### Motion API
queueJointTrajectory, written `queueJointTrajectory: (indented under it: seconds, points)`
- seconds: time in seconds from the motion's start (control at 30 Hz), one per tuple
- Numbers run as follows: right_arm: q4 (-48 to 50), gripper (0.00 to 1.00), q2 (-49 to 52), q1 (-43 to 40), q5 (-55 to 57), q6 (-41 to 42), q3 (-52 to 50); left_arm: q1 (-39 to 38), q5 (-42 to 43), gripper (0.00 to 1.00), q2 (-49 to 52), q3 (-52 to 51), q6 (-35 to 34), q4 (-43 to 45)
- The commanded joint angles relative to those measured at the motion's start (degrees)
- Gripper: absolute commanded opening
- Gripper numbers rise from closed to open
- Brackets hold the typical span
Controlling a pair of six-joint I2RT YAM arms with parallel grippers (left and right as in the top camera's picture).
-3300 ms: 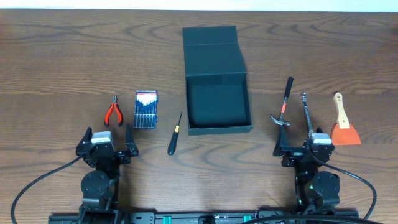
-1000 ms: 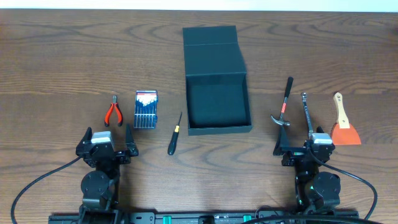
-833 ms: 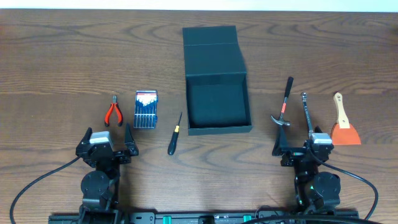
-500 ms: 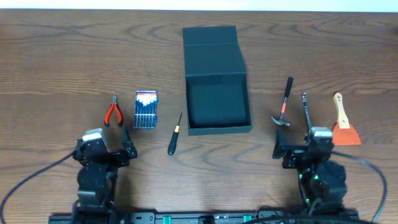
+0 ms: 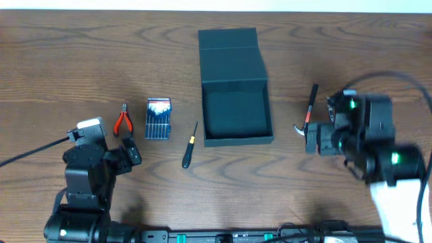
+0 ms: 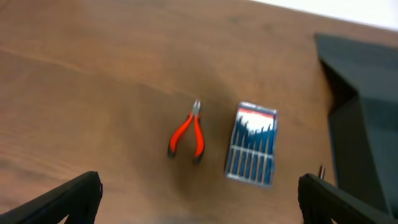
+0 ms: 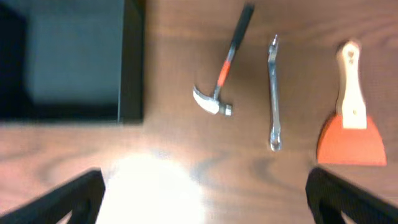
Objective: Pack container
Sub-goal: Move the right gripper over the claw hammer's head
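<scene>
Container (image 5: 231,62) lies open on the worktop (image 5: 67,61), long axis running near-to-far, lid flap pointing toward the far edge. Left jaws and right jaws stand wide apart, empty.

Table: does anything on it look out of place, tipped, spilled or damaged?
Nothing stands out. The container sits open and empty, lid flap laid back. Pliers, bit case and screwdriver lie flat to its left; hammer, wrench and scraper lie flat to its right, all separate and apparently intact.
</scene>
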Motion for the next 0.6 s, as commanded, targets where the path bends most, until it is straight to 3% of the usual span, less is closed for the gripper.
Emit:
queueJointTrajectory:
  seconds: [0.0,0.13,0.57]
  points:
    - [-7.1,0.99,7.32,-0.63,-0.68,-3.61,9.81,0.17,0.85,0.99,0.63,3.08,-0.74,-2.21]
    - [-11.13,0.99,12.02,-0.66,-0.46,-3.98,15.15,0.17,3.52,0.99,0.66,3.39,-0.79,-2.84]
    - [-10.29,0.99,21.81,-3.13,1.73,-8.55,15.39,0.17,3.69,0.98,0.66,3.39,-0.76,-4.35]
